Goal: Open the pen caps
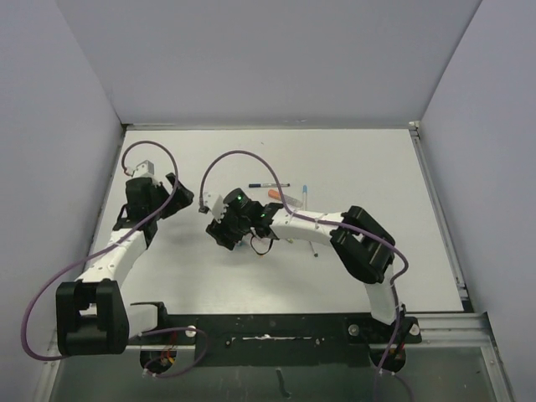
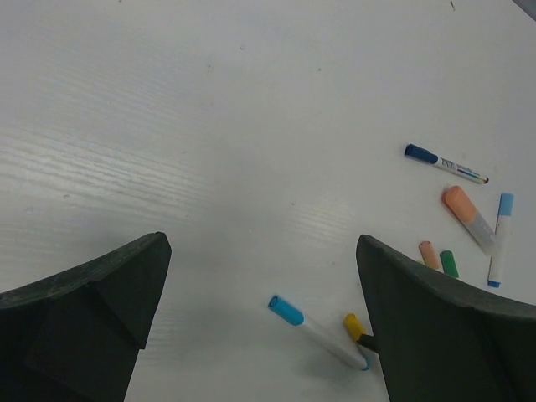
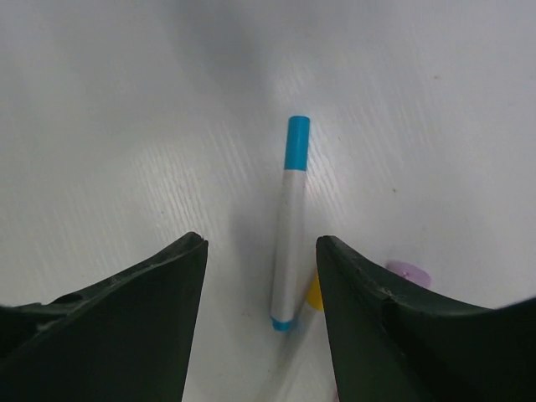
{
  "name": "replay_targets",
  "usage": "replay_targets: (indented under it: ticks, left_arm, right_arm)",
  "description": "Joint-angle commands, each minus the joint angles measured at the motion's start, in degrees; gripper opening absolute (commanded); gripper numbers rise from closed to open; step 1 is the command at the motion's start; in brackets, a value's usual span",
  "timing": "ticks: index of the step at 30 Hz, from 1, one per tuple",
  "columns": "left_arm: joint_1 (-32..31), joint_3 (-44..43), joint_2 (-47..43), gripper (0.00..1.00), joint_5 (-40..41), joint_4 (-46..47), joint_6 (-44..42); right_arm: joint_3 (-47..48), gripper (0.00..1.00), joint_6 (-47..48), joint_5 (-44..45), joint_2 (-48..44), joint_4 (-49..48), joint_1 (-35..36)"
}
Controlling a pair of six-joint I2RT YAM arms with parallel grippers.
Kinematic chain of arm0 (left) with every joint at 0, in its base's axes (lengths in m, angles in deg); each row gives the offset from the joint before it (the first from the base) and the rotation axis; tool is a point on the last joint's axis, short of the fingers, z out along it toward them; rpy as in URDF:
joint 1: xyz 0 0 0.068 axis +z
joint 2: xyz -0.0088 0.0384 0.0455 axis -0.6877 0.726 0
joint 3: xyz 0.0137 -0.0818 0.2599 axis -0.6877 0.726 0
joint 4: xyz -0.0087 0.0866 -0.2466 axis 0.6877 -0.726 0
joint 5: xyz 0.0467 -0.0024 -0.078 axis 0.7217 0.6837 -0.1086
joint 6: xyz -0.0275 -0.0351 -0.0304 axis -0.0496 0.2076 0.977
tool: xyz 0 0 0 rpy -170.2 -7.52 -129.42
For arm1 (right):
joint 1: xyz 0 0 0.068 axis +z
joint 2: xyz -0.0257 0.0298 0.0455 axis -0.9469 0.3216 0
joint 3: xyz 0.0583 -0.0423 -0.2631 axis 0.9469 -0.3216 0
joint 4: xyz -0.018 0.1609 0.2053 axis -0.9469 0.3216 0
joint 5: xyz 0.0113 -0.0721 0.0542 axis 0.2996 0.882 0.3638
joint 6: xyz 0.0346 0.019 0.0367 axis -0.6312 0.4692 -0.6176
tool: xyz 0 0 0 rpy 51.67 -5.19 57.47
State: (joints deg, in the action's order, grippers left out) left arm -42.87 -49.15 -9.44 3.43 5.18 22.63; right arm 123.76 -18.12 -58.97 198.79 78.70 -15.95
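A white pen (image 3: 289,239) with a blue cap (image 3: 296,142) lies on the table between the open fingers of my right gripper (image 3: 260,243), which is low over its capless end. A yellow cap (image 3: 314,293) and a lilac cap (image 3: 408,274) lie beside that end. The left wrist view shows the same pen (image 2: 322,335), its cap (image 2: 286,310) and the yellow cap (image 2: 353,325). My left gripper (image 2: 261,243) is open and empty, left of the right gripper (image 1: 224,230). From above, the left gripper (image 1: 184,199) is at mid-left.
Further right lie a dark-blue-capped pen (image 2: 444,163), a salmon highlighter (image 2: 469,218), a light-blue pen (image 2: 500,239), an orange cap (image 2: 429,254) and a green cap (image 2: 450,263). The table (image 1: 352,159) is walled at back and sides.
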Motion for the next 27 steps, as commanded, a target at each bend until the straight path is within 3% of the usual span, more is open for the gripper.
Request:
replay_targets:
  ticks: [1, 9, 27]
  left_arm:
    - [0.81, -2.34, -3.42, 0.95, 1.92, -2.83, 0.32]
    - [1.43, -2.1, -4.27, 0.95, 2.12, -3.94, 0.41]
    - [1.97, -1.92, -4.8, 0.96, 2.58, -4.75, 0.32]
  right_arm:
    - [5.27, 0.53, 2.53, -0.86, 2.99, 0.45, 0.97]
    - [8.28, 0.4, 2.81, -1.53, 7.16, 0.97, 1.14]
    - [8.27, 0.36, 3.75, 0.88, 10.25, 1.52, 1.73]
